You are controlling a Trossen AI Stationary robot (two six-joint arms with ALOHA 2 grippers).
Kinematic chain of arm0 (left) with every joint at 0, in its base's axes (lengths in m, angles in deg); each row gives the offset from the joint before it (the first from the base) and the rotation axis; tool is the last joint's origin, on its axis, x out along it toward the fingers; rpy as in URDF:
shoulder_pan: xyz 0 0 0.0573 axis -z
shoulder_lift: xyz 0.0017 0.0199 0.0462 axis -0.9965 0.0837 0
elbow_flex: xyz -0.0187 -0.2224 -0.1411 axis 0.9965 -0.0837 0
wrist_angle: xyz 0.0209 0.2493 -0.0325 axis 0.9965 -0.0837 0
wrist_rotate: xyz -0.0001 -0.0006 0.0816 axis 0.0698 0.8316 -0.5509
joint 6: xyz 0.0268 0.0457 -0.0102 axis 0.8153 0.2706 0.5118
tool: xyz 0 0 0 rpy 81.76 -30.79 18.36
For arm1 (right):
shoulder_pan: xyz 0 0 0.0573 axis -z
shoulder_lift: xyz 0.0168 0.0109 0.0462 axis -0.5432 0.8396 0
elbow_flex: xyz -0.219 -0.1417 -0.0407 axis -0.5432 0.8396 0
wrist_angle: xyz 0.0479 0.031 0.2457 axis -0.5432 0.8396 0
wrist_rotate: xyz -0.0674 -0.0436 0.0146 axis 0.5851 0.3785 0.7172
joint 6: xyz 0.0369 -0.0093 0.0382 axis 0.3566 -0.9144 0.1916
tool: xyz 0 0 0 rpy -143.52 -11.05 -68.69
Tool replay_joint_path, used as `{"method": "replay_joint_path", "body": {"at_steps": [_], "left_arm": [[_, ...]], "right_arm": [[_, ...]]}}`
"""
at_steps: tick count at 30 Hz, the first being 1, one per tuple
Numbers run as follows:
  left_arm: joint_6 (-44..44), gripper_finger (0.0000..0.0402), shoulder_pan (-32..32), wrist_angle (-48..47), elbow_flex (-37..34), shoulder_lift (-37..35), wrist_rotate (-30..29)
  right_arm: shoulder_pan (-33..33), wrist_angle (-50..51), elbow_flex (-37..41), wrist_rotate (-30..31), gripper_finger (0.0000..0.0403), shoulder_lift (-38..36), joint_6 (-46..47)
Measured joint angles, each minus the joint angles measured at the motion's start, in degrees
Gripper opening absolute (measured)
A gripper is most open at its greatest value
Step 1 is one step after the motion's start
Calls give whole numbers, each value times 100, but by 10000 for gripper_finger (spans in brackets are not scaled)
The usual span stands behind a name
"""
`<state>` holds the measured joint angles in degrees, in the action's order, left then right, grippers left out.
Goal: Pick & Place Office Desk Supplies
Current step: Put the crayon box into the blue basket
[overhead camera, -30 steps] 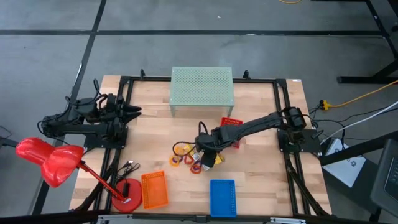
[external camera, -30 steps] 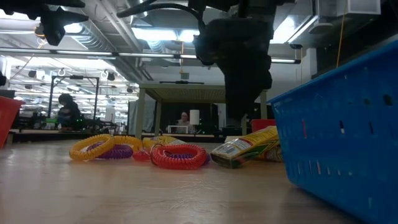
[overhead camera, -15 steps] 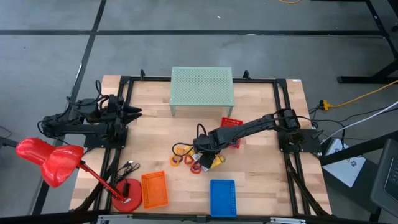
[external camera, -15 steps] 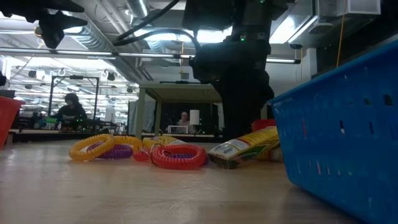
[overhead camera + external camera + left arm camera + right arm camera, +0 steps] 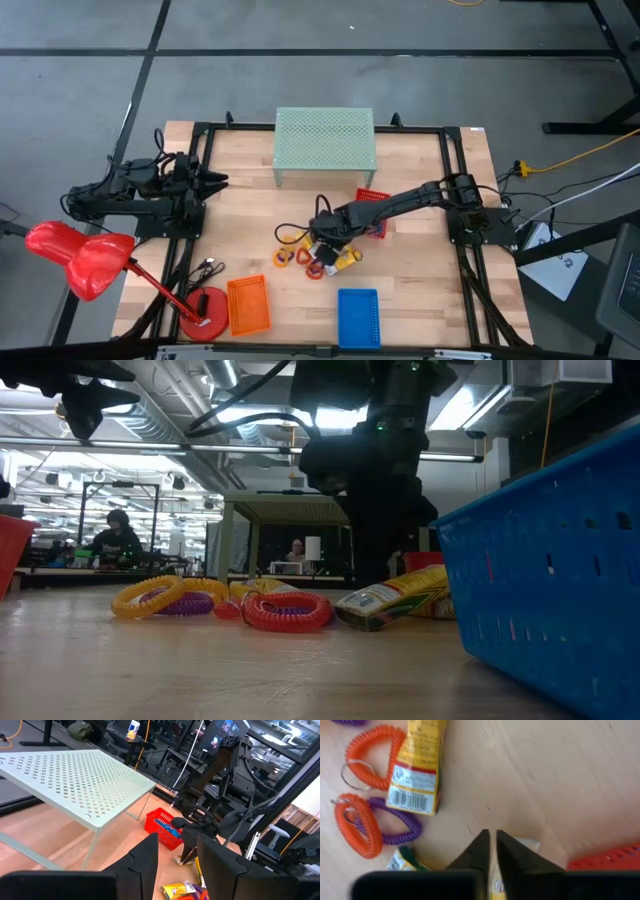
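Right gripper (image 5: 491, 851) low over pile mid-table, fingers nearly together, pinching thin edge of yellow packet (image 5: 495, 882). Judgement: confirm firm pinch, lift straight, clear coil rings (image 5: 287, 610) before travel. Left gripper (image 5: 175, 865) parked at table's left, fingers apart, empty. Right wrist view alone shows pinch; low view hides it behind arm.

Wooden table (image 5: 420, 270) bearing coil rings (image 5: 287, 611), baskets (image 5: 358, 317), lamp (image 5: 85, 262)
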<state>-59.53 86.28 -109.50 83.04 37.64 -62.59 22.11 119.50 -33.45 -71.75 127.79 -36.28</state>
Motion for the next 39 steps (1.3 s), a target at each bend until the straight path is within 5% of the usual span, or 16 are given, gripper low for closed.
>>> {"method": "replay_joint_path", "body": {"at_steps": [13, 23, 27, 39], "left_arm": [[-90, 131, 0, -188, 0, 0, 0], [-197, 131, 0, -202, 0, 0, 96], [-220, 131, 0, -259, 0, 0, 94], [-256, 131, 0, -284, 0, 0, 97]], "right_arm": [[105, -579, 2, -313, 11, 0, -3], [-57, -896, 2, -816, 190, -2, 27], [-115, -1433, 2, -879, 224, -2, 383], [47, -1724, -1, -597, 187, 151, 1197]]}}
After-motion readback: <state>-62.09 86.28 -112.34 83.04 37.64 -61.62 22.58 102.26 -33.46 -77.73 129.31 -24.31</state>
